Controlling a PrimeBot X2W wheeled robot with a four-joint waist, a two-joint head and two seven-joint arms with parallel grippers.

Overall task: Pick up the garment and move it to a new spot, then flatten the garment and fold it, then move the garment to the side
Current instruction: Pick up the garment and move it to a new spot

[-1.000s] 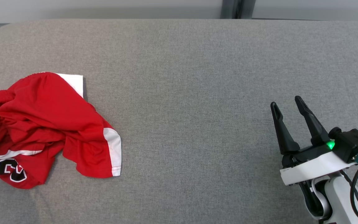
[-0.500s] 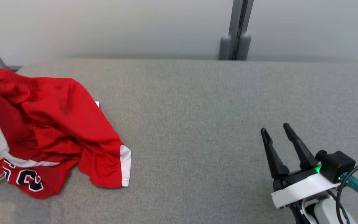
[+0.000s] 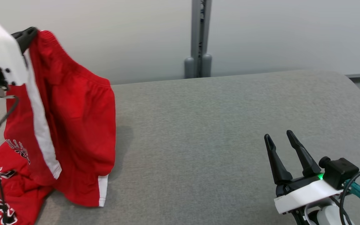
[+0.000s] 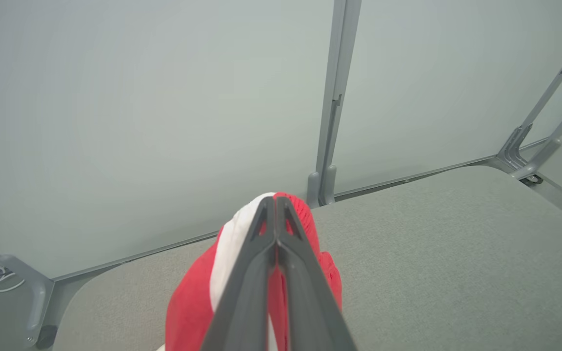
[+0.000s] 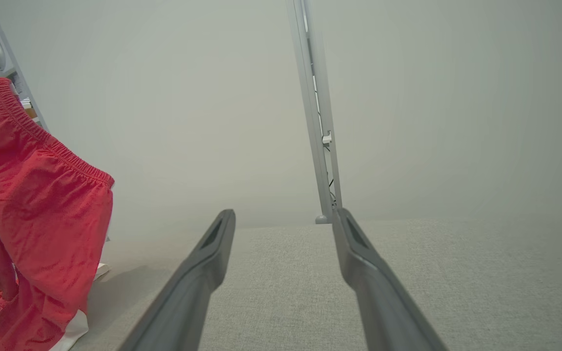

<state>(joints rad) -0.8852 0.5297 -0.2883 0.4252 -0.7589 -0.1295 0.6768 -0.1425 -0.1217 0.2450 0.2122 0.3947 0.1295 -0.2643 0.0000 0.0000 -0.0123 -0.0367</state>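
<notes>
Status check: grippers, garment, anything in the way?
Left gripper shut on red garment at waistband; it hangs, lower end on grey table. Right gripper open, holding nothing. Nothing seen blocking.

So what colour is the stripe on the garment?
The stripe is white, garment red; clearest in head view.

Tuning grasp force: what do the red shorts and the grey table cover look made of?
Red shorts: thin matte knit, probably polyester mesh; they hang limp in soft folds from the left gripper, with a gathered elastic waistband. Grey table cover: matte woven fabric, heathered weave visible; possibly padded, given the rounded edge.
</notes>
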